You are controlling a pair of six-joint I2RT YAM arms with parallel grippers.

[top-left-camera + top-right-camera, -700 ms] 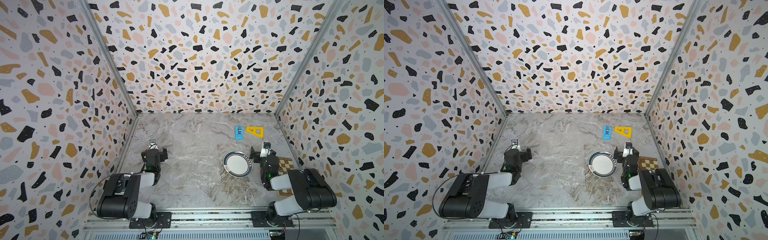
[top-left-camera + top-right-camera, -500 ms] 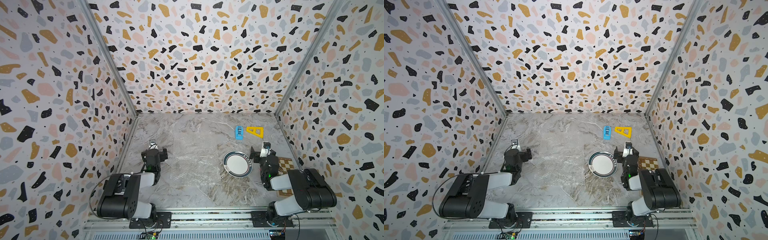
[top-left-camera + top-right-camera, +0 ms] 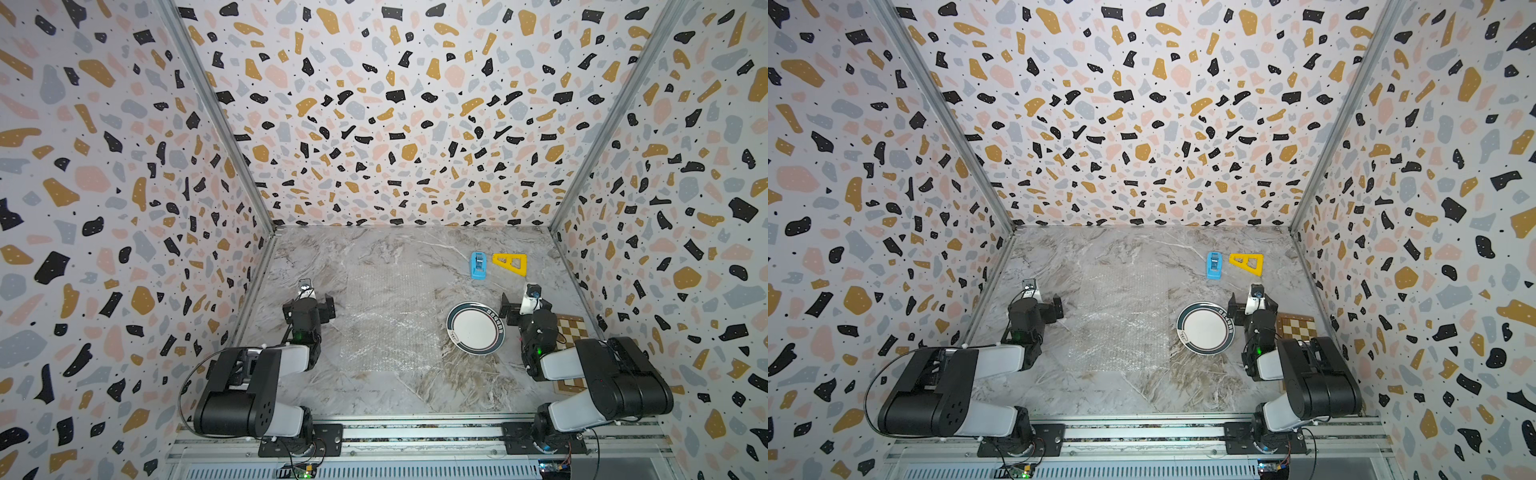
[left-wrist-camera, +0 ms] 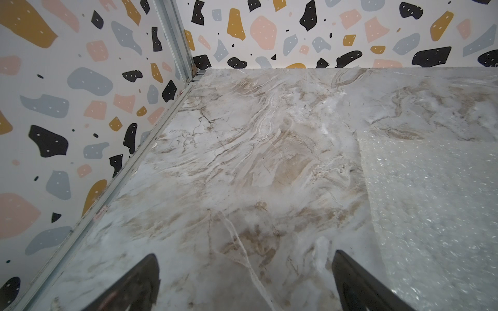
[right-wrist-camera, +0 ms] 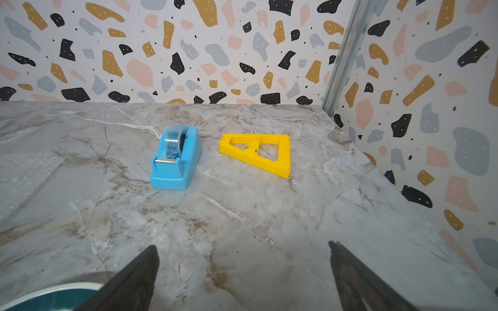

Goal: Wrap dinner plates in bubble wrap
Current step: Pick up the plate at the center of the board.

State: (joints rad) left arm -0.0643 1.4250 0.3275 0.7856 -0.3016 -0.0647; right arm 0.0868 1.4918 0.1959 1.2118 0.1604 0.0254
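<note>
Left hand (image 4: 244,258): jaws spread wide, holding nothing; poised low over the bare counter (image 3: 374,390), just beside the left edge of the bubble wrap (image 4: 431,202), probably so that it can take that edge.
Right hand (image 5: 242,245): equally wide and empty; close beside the plate (image 3: 476,328), whose rim shows by one finger (image 5: 129,277) in the wrist view; a position that suits lifting or sliding the plate.
Plate: flat and face up on the bare counter, between the wrap and the right hand; just beside the wrap's right edge, though contact cannot be judged; unwrapped.
Bubble wrap (image 3: 390,316): spread flat mid-counter between the arms, with nothing on it; seemingly laid out to receive the plate.
Tape dispenser (image 5: 175,159) and yellow triangle (image 5: 261,153): side by side beyond the plate, near the back wall; the tape is presumably kept for sealing.
Checkered board (image 3: 571,328): partly under the right arm, by the right wall.
Stage: wrapping not yet begun; the plate most likely goes onto the wrap first.
</note>
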